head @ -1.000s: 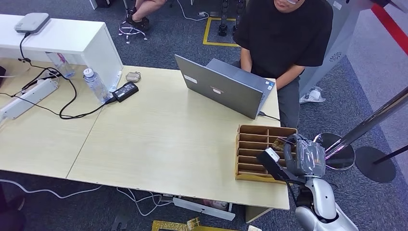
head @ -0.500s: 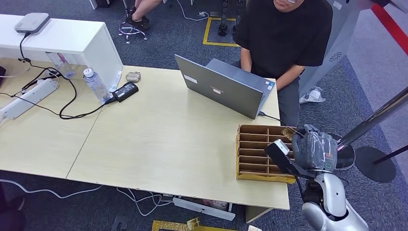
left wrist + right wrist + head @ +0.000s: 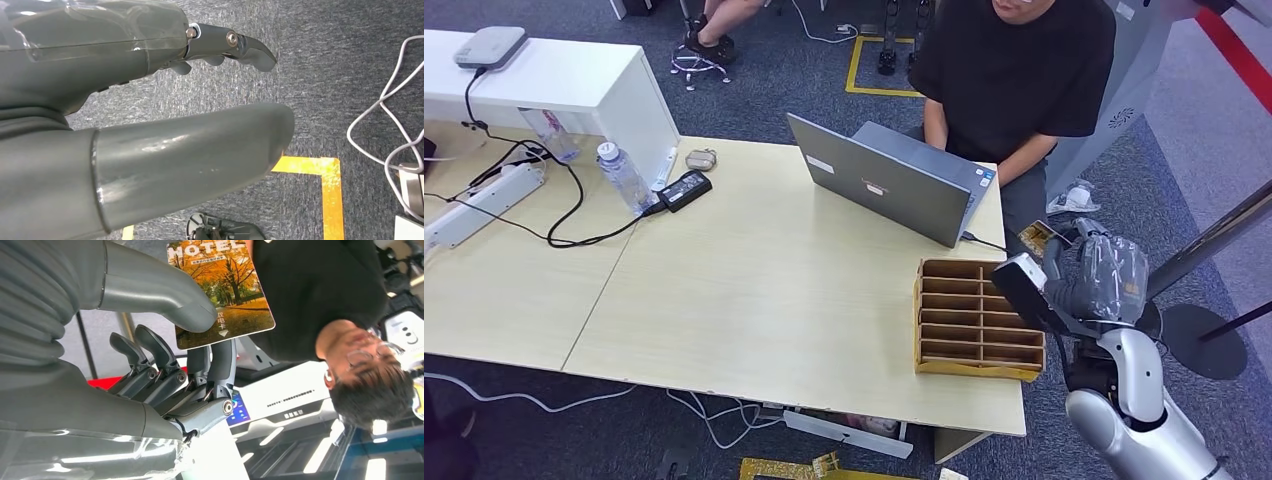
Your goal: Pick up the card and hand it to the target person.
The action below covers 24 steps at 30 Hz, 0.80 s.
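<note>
The right hand (image 3: 1096,278) pinches the card (image 3: 220,290) between thumb and fingers, raised beside the table's (image 3: 754,300) far right corner, just past the cardboard sorter box (image 3: 969,320). The person (image 3: 1019,70) in a black shirt sits close behind an open laptop (image 3: 879,185), whose cable runs near the box. The left hand (image 3: 150,115) hangs over carpet, fingers apart, holding nothing.

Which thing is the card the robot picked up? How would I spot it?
Find the big wooden table and the brown cardboard sorter box at its right end. Just past that box, the right robot hand pinches the card. It is the one with orange autumn trees and the word HOTEL.
</note>
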### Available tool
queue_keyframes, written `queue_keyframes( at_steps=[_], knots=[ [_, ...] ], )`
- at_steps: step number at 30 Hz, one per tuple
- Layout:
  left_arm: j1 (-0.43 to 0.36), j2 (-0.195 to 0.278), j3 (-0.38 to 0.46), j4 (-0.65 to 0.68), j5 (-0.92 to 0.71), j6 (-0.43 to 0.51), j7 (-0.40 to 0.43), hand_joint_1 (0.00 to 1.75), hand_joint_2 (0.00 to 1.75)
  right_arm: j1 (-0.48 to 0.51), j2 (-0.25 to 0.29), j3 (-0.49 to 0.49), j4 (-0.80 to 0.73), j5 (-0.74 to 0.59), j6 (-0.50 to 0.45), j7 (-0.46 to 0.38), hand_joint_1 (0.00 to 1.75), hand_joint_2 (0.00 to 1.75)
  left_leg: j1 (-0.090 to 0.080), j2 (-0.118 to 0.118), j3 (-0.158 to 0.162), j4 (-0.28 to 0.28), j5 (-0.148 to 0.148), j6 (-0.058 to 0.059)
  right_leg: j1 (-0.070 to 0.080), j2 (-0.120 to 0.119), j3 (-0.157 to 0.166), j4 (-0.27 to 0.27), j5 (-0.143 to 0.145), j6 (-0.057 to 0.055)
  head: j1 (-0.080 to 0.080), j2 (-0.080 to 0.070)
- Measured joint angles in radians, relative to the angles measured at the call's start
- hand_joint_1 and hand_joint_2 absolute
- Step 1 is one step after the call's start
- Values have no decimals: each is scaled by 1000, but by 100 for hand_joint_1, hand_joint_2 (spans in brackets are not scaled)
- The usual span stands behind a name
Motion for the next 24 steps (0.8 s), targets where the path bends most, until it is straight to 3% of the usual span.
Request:
queue_keyframes(
  at_steps=[8,24],
  knots=[
    [-2,-2,-7,0,-10,-1,3,0,0,-93,20,4,102,-41,17,-59,164,175,0,0,-1,0,0,0,0,0,0,0,0,0,0,0],
    [-6,-3,-27,0,-19,-2,18,0,0,-197,129,19,405,-100,-8,-150,163,175,0,-1,-1,0,0,0,0,-1,0,0,0,0,0,0]
  ],
)
